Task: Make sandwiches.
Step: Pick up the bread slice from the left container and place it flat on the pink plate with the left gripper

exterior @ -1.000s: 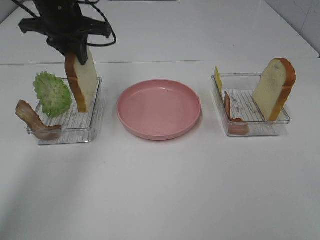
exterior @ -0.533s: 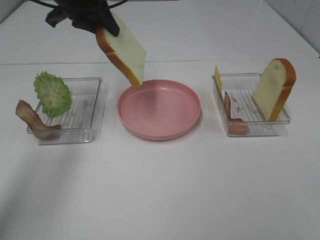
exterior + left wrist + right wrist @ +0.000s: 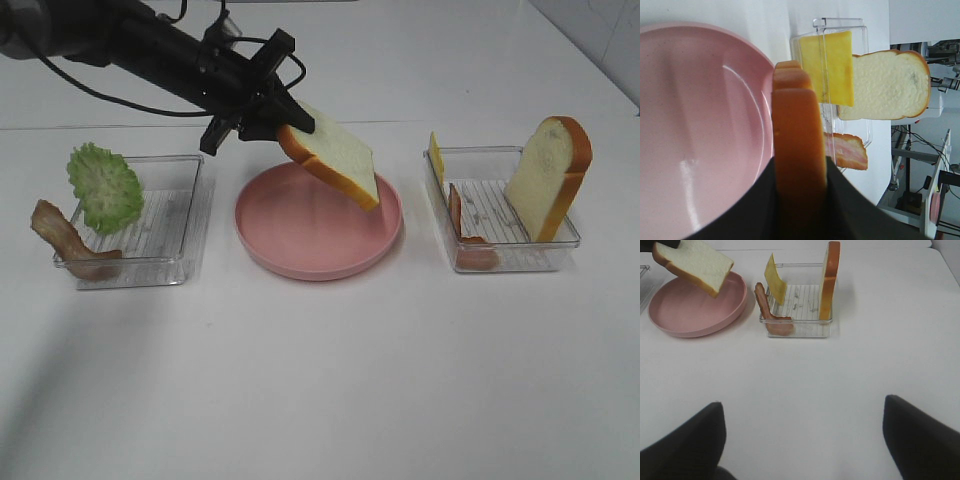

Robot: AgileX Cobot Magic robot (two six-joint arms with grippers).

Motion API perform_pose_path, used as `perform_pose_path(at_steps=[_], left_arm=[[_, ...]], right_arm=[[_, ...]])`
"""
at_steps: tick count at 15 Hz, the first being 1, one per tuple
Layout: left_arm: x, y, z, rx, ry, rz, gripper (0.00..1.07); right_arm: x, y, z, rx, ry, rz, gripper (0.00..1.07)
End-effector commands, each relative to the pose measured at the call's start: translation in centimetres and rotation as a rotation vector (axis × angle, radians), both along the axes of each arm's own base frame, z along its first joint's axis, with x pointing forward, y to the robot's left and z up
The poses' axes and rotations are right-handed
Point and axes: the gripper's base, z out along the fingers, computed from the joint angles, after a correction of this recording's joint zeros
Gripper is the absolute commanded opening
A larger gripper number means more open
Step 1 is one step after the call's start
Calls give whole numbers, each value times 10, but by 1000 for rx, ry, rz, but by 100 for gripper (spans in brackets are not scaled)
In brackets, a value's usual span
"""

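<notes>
1. Moved: bread slice (image 3: 335,160) stood in the left tray (image 3: 170,215) a second ago. It was lifted out and swung across, and now hangs tilted over the 1 o'clock part of the pink plate (image 3: 300,250). Its low corner is near the plate; contact unclear.
2. Left gripper (image 3: 275,120) pinches that slice at its crust end, one finger on each flat face.
3. Progress looks early: nothing is stacked yet. Still to do, by my reading: lay this slice down, then add lettuce, bacon, cheese and the top slice.
4. Left tray, at 9 o'clock of the plate: lettuce (image 3: 104,187) upright at its 10 o'clock corner, bacon strip (image 3: 65,240) draped over the rim at 8 o'clock.
5. Pink plate, centre: nothing lying in it.
6. Right tray (image 3: 510,268), at 3 o'clock of the plate: cheese square (image 3: 436,157) upright at 11 o'clock, second bacon strip (image 3: 465,235) along the 9 o'clock wall, second bread slice (image 3: 548,178) leaning upright at 3 o'clock.
7. Right gripper (image 3: 802,440) is spread wide and holds nothing. It hovers over the table (image 3: 840,370) at about 6 o'clock of the right tray, well apart.
</notes>
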Motion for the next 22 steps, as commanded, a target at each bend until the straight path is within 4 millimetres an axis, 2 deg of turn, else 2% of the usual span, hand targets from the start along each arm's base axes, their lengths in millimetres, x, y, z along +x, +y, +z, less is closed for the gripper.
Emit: perform_pose_path(at_steps=[1,5,6,7,8,9,10,14,17,20,22], left_arm=[[-1,-11,-14,-23,15,-9,0],[-3,-17,-39,12,46,-33,1],[-4,-19,-42,48,30,-46,23],[-4,-19,-41,59,23,-48,41],[-4,-19,-42,65,21,-50,51],[-4,-18,-42,72,14,-47,70],[-4,-18,-40,83,4,-47,81],[-3,-10,-22,223,-130,-98,83],[-12,-21,-13,351,-217,-182,83],[-19,-32,11,500,-355,-263,79],[-19,-30,27,545,-346,-245,78]], right_arm=[[-1,0,0,8,-19,-9,81],[-1,0,0,8,-19,-9,81],[-1,0,0,8,-19,-9,81],[-1,0,0,8,-19,-9,81],[-1,0,0,8,-19,-9,81],[-1,0,0,8,-19,-9,81],[-1,0,0,8,-19,-9,81],[-1,0,0,8,-19,-9,81],[-1,0,0,9,-19,-8,81],[-1,0,0,9,-19,-8,81],[-1,0,0,9,-19,-8,81]])
